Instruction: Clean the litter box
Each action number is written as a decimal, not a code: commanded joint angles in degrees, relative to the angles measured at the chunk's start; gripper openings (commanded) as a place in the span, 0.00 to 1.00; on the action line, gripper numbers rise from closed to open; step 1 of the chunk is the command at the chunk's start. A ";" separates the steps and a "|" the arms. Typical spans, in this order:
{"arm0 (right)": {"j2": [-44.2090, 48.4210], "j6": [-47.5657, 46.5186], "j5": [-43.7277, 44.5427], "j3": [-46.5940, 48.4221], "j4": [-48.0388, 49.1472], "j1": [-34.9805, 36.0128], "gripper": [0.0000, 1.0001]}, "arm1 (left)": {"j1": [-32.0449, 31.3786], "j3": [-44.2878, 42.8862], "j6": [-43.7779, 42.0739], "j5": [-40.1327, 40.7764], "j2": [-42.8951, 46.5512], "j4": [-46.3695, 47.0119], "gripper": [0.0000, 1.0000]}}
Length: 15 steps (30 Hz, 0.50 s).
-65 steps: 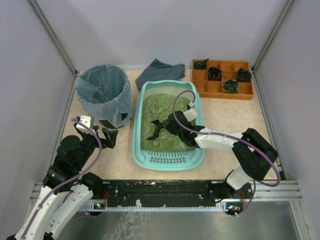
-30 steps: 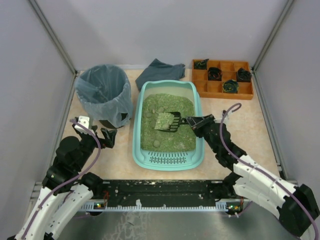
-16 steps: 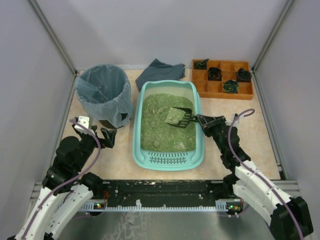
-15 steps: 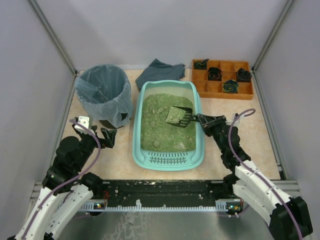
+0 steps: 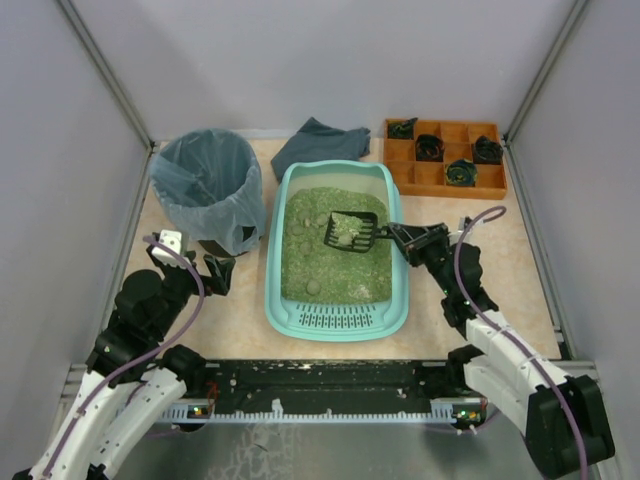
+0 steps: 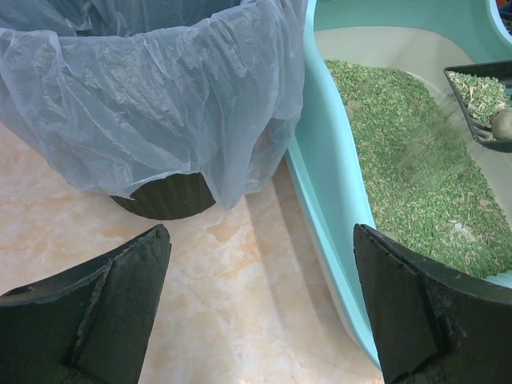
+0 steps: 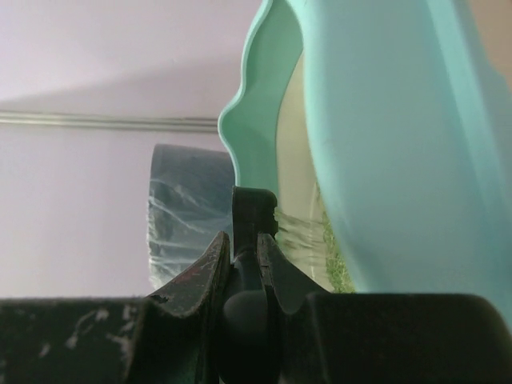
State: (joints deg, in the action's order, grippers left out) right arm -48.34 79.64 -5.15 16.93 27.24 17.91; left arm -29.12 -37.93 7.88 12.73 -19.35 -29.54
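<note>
The turquoise litter box (image 5: 283,296) sits mid-table, its slotted grille at the near end, full of green litter with pale clumps (image 5: 311,287). My right gripper (image 5: 403,238) is shut on the handle of a black slotted scoop (image 5: 350,231), held level over the box's far right part with litter and a pale clump in it. In the right wrist view the handle (image 7: 253,240) sits between the jaws beside the box wall (image 7: 384,144). My left gripper (image 5: 205,272) is open and empty, above the table left of the box (image 6: 328,200), near the bin.
A round bin with a bluish bag (image 5: 205,185) stands left of the box and shows in the left wrist view (image 6: 152,88). A grey cloth (image 5: 320,142) lies behind the box. An orange compartment tray (image 5: 445,158) with dark items is at back right.
My right gripper dug the scoop through the litter, lifted it loaded and drew it right, then shifted it slightly left and levelled it. The left arm has not moved.
</note>
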 commanded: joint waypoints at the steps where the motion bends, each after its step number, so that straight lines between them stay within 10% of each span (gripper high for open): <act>1: 2.58 1.25 -0.94 1.65 1.88 -3.28 0.00 | 0.29 0.12 -0.05 -0.39 -0.13 1.02 1.00; 15: -3.82 0.92 -12.05 4.44 14.58 -6.39 0.00 | 0.30 0.14 -0.03 -0.56 -0.18 1.11 1.00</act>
State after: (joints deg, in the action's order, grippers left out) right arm -51.00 80.34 -12.64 18.26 33.65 12.27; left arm -29.12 -37.93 7.88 12.69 -19.51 -29.54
